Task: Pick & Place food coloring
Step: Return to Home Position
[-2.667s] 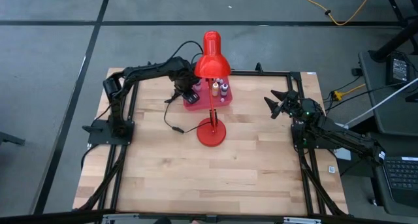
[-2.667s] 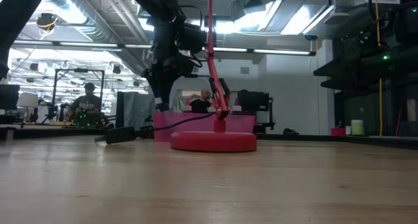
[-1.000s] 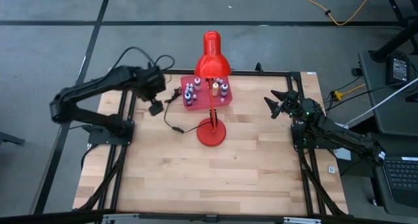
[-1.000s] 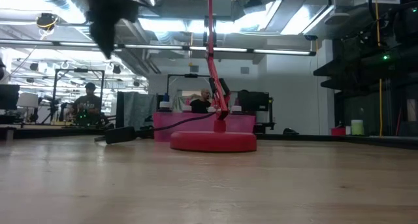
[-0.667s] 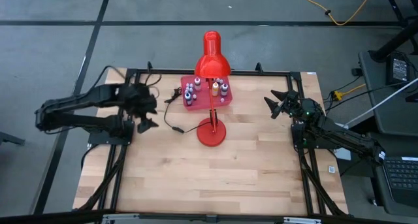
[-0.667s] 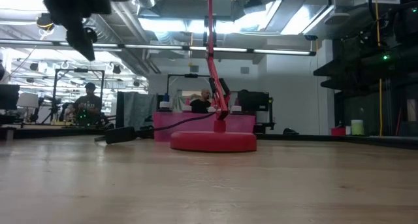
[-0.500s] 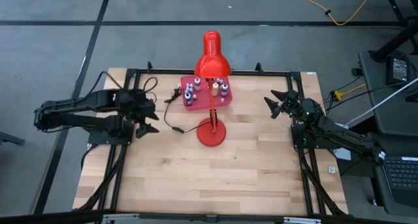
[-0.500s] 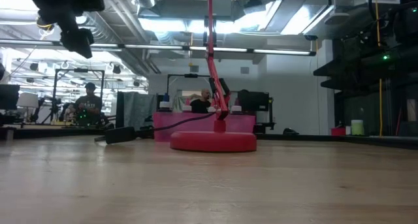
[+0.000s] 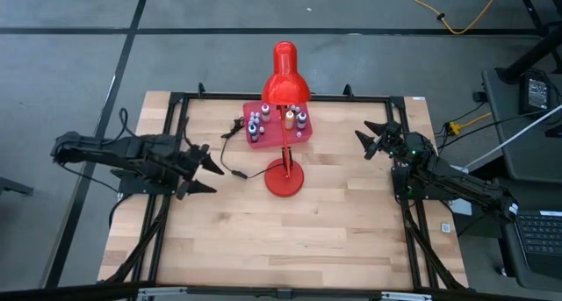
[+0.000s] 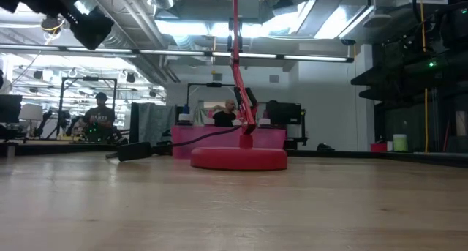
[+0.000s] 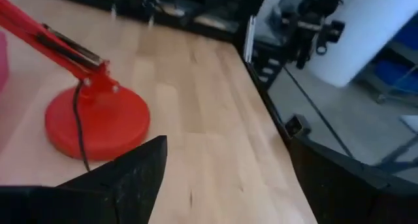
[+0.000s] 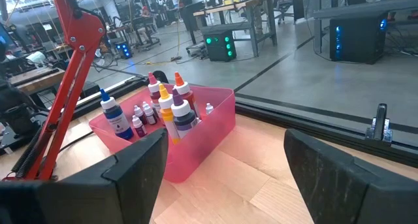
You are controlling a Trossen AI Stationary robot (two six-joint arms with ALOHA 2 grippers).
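I have the small pale-capped food coloring bottles (image 9: 255,126) standing upright together inside the pink translucent square tray (image 12: 206,136), which sits at the middle of the far edge of the light wooden worktop (image 9: 290,240). From the right wrist camera I can pick out blue, orange and purple bodies among them; the smallest ones are too tiny for me to sort. The tall red desk lamp (image 9: 284,176) has its round base just in front of the tray, toward the worktop's centre, and its shade hangs over the far edge. Its black cable (image 9: 226,152) trails across the wood to the left of the base. The left gripper (image 9: 215,180) hangs above the left side of the worktop, pointing toward the lamp base, with its fingers spread wide and nothing between them. The right gripper (image 9: 364,139) waits near the right edge, toward the far right corner, its fingers likewise wide apart and empty. A person (image 10: 95,116) sits in the room beyond the table.
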